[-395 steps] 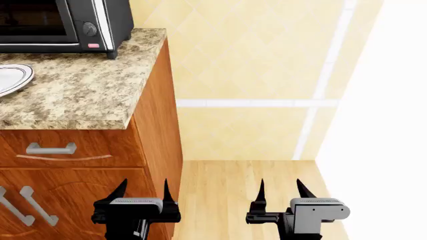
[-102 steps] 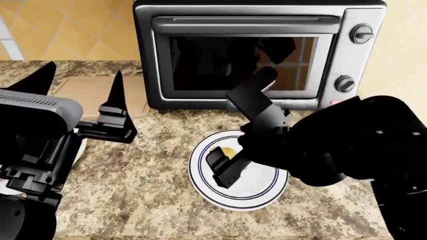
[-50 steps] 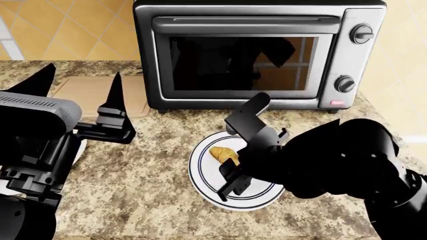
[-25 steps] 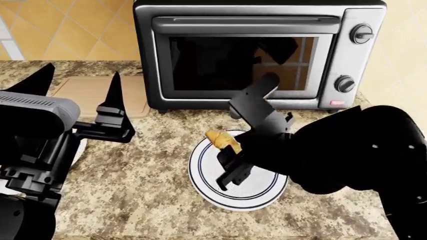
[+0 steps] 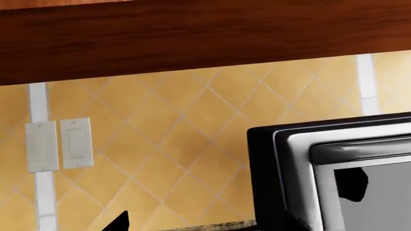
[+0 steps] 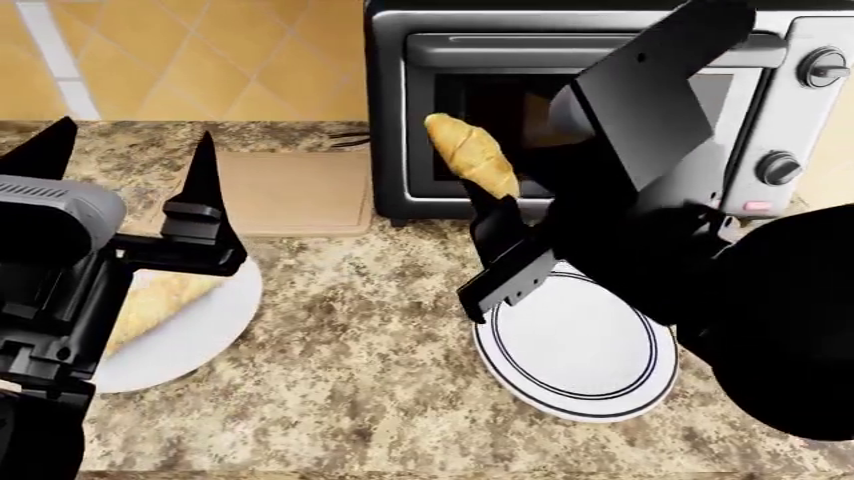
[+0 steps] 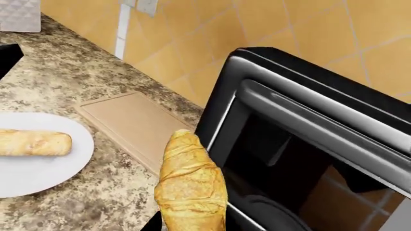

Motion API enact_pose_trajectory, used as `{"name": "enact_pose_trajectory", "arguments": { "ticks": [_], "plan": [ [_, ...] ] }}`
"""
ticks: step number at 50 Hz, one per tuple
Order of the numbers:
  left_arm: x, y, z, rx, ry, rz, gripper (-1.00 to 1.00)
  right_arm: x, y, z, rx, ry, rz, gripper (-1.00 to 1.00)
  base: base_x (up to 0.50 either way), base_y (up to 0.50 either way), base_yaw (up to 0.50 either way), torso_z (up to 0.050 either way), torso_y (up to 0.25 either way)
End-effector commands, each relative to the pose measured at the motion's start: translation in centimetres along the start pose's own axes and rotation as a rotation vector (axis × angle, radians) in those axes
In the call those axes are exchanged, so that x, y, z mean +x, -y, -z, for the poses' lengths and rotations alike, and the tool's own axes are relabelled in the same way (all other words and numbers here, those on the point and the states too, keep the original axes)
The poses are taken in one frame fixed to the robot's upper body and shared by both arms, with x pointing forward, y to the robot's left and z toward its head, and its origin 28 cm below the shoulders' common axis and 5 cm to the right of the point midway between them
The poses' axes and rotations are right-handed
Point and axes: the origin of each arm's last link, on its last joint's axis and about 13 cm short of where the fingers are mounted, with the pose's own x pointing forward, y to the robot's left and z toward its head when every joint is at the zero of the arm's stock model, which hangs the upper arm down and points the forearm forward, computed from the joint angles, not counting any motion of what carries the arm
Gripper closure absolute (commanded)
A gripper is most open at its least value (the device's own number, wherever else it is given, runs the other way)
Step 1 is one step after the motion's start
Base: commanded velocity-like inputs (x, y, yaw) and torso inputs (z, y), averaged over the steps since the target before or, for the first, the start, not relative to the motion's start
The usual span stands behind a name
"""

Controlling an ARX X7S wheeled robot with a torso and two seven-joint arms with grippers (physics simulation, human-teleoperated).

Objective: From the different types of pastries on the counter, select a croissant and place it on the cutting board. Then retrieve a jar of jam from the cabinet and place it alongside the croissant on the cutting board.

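My right gripper [image 6: 505, 208] is shut on the lower end of the golden ridged croissant [image 6: 473, 152] and holds it upright in the air, in front of the toaster oven and above the counter [image 6: 347, 330]. In the right wrist view the croissant [image 7: 190, 185] stands up out of the gripper [image 7: 192, 226]. The tan cutting board [image 6: 300, 190] lies on the counter left of the oven, and it also shows in the right wrist view [image 7: 136, 124]. My left gripper [image 6: 130, 150] is open and empty, raised over the left plate. The jar of jam is out of view.
A black and silver toaster oven [image 6: 601, 90] stands at the back right. An empty white plate [image 6: 577, 350] lies below my right arm. A baguette-like loaf [image 6: 158, 298] rests on another white plate [image 6: 200, 340] at the left. A wooden cabinet underside [image 5: 192, 33] hangs above.
My right gripper has lifted the croissant off the right plate, up and to the left. The head view has shifted left, so the left plate with the loaf now shows.
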Motion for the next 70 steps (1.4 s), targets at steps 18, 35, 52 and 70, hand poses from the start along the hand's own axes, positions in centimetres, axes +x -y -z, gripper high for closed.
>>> {"name": "enact_pose_trajectory", "arguments": {
  "ticks": [18,35,52,70],
  "plan": [
    [0.1,-0.6,-1.7,0.025,0.017,-0.006,-1.0,-2.5,0.4,-1.5,-0.018,0.18,0.144,1.0,0.0,0.5,0.0,0.0,0.0],
    [0.0,-0.4,-1.6,0.029,0.015,0.007,-1.0,-2.8,0.3,-1.7,-0.007,0.196,0.156,1.0,0.29,0.15,0.0,0.0,0.0],
    [-0.1,-0.4,-1.8,0.035,0.016,0.009,-1.0,-3.1,0.3,-1.9,-0.03,0.183,0.158,1.0,0.02,0.45,0.0,0.0,0.0],
    [-0.1,-0.6,-1.4,0.034,0.009,0.007,-1.0,-3.3,0.6,-1.8,-0.013,0.183,0.193,1.0,0.01,0.2,0.0,0.0,0.0]
  ]
}}
